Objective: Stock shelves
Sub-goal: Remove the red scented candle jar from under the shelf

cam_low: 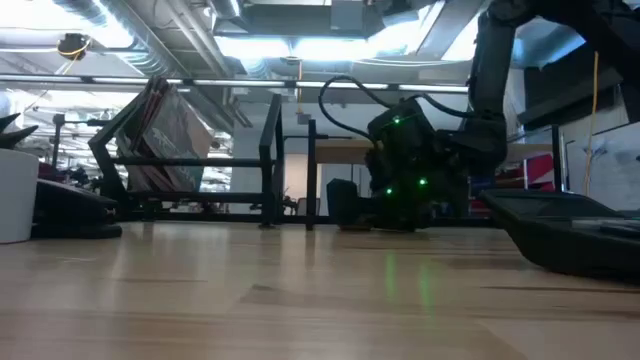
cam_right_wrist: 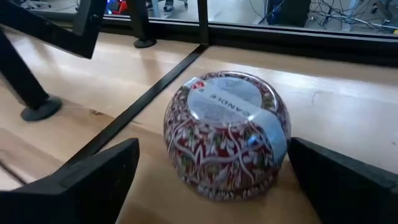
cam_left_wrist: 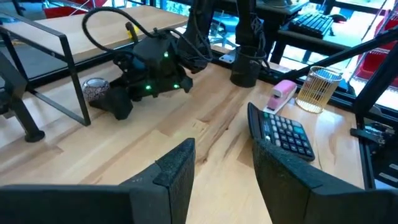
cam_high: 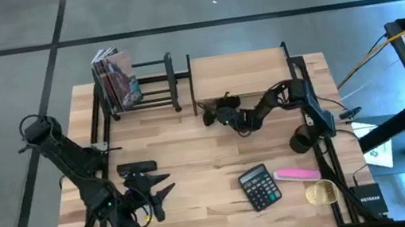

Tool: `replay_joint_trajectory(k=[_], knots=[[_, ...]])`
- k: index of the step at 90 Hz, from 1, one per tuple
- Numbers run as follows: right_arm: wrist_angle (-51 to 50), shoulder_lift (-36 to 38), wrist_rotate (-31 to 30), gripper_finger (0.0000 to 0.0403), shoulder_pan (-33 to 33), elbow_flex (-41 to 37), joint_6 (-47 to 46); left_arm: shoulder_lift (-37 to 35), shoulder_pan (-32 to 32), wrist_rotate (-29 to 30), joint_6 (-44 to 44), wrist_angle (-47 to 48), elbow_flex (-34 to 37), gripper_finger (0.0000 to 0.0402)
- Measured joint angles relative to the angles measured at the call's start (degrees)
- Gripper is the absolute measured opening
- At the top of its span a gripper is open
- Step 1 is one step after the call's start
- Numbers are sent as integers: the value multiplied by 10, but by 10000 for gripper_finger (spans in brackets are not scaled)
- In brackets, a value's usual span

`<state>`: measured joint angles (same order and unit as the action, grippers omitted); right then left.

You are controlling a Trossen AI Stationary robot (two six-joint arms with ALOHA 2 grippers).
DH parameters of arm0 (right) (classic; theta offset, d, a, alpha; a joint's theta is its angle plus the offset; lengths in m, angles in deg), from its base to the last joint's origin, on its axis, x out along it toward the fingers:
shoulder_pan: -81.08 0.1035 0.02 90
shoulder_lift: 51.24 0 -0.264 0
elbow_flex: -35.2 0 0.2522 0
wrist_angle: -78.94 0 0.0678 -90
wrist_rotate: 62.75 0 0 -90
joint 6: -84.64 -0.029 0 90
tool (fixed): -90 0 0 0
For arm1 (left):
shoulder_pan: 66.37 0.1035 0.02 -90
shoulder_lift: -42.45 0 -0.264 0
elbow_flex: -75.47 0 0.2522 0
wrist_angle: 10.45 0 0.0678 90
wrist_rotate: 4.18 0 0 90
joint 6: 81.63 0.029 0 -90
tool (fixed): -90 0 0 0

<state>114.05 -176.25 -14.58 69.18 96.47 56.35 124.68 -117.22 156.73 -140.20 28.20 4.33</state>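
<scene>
Reaching low across the table (cam_high: 193, 155), the right gripper (cam_high: 211, 115) lay at the front edge of the light-wood shelf (cam_high: 238, 72), its fingers spread wide with a round patterned candle tin (cam_right_wrist: 225, 132) between them — right against the right finger, as the right wrist view showed clear wood only on the left side of the tin. The tin sat on the tabletop just at the shelf's lower bar, close to one thin black upright (cam_right_wrist: 23, 81) and its round foot. In the left wrist view the same tin (cam_left_wrist: 95, 89) peeped from under the board, just beside the gripper's dark body. The black book rack (cam_high: 146, 86) stood left of the wooden shelf, near it but apart, with a few books (cam_high: 117, 78) leaning at its left end and the rest of its bars bare. The left gripper (cam_high: 159, 196) rested near the table's front left, fingers apart and holding nothing, well away from both shelves. Open wood lay between the two arms — the middle of the table was free. At the front right a calculator (cam_high: 259, 187), a pink stapler (cam_high: 297, 173) and a gold mesh cup (cam_high: 320, 192) crowded together near the edge.
</scene>
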Motion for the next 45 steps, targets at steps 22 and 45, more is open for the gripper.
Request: replay_joint_trajectory(k=[22,45], knots=[[-11,0,9,397,-8,6,1,0,0,0,0,0,0,143],[-18,1,13,327,-13,6,0,0,0,0,0,1,0,143]])
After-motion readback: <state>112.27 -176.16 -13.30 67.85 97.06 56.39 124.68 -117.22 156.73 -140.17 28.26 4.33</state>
